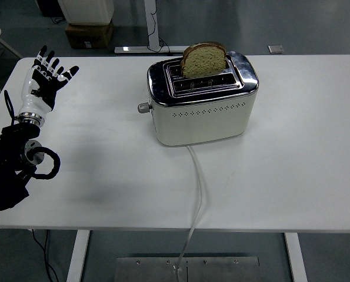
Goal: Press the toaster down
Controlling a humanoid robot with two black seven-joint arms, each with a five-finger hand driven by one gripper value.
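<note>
A cream and chrome toaster stands on the white table a little right of centre. A slice of brown bread sticks up out of its far slot. The toaster's lever knob juts from its left end, in the raised position. My left hand is at the table's far left, fingers spread and pointing up, holding nothing, well to the left of the lever. The right arm does not show.
The toaster's white cord runs from its front down over the table's near edge. A cardboard box and a table leg stand on the floor behind the table.
</note>
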